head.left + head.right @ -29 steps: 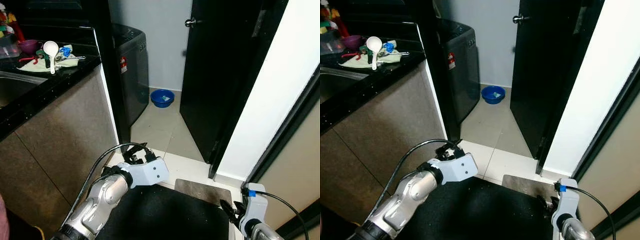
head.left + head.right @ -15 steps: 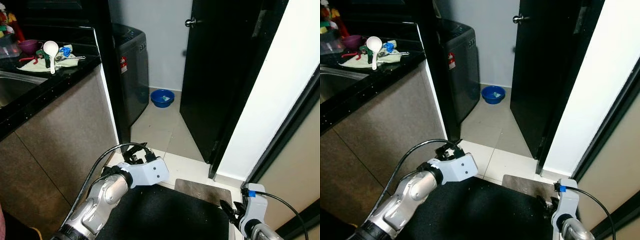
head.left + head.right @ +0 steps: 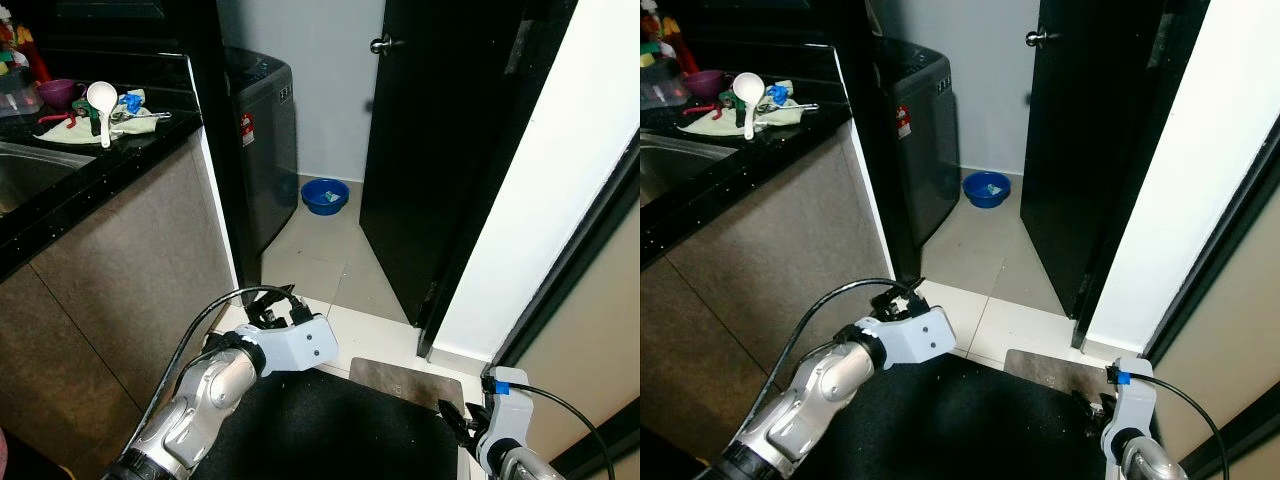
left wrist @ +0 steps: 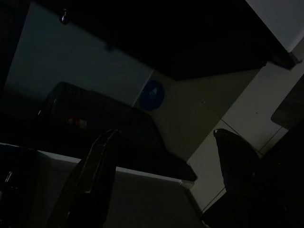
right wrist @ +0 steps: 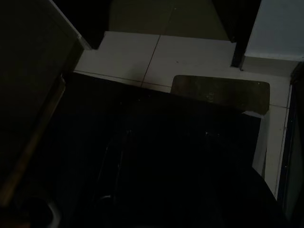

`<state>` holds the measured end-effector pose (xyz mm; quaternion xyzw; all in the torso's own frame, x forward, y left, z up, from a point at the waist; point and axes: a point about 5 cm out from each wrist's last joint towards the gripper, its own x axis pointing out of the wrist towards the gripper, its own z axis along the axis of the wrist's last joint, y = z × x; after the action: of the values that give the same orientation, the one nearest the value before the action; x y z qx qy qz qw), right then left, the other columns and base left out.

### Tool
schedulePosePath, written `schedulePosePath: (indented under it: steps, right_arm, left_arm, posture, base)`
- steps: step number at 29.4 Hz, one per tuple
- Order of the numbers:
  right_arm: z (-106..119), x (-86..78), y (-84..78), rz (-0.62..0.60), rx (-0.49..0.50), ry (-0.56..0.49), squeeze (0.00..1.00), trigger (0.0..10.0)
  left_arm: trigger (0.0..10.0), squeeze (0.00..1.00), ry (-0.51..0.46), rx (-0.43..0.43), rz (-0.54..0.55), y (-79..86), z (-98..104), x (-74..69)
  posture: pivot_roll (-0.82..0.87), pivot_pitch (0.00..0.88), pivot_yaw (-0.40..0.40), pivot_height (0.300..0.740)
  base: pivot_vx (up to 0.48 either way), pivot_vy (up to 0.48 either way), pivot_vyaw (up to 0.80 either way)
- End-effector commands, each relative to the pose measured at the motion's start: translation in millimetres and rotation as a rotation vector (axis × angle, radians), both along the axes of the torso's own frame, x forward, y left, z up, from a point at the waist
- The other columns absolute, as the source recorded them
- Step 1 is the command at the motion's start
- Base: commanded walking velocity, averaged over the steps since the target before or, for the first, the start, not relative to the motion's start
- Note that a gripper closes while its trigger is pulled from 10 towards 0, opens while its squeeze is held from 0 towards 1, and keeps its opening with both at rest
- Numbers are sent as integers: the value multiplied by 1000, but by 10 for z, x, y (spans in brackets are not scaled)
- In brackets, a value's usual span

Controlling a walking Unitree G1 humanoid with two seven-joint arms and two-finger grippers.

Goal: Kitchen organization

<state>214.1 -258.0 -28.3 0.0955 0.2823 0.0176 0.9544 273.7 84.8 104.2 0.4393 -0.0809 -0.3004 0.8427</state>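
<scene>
So the robot was parked in a narrow kitchen passage, looking down at the tiled floor [image 3: 330, 250]. The left gripper [image 4: 161, 180] hung low at about 7 o'clock in the head view, over a black mat [image 3: 330, 430], and its wrist camera showed the two black fingers [image 4: 97, 175] spread well apart with nothing between them. The right gripper [image 3: 455, 418] sat down at roughly 5 o'clock, just by a small brown doormat [image 3: 405, 380]; honestly I couldn't tell whether its fingers were apart or together, that wrist view was too dark.

The kitchen stuff was all up at 10 o'clock on the black counter [image 3: 100, 165]: a white ladle [image 3: 102, 100] lying on a pale cloth [image 3: 80, 128], a purple bowl [image 3: 57, 92] just beside it, and a steel sink [image 3: 25, 170] nearer the camera. Well apart from both grippers.

A dark grey washing machine [image 3: 262, 140] stood past the counter's end at 11 o'clock, a blue basin [image 3: 325, 195] sat on the floor at 12 near the wall, and a black door [image 3: 440, 150] with a round knob [image 3: 379, 44] stood ajar at 1 o'clock.
</scene>
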Motion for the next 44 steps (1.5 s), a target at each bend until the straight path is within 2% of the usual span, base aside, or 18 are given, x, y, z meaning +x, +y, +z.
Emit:
schedulePosePath:
  steps: [1,44]
  right_arm:
    - [-22,-5,32,9,6,6,0,10000]
    - [-11,-59,-8,15,8,-1,0,10000]
  left_arm:
    - [10000,0,7,23,5,46,-54,-11]
    - [10000,0,0,18,-2,21,-3,-76]
  posture:
    - [-38,0,6,740]
    - [-71,0,7,740]
  base:
    - [0,0,0]
    - [0,0,0]
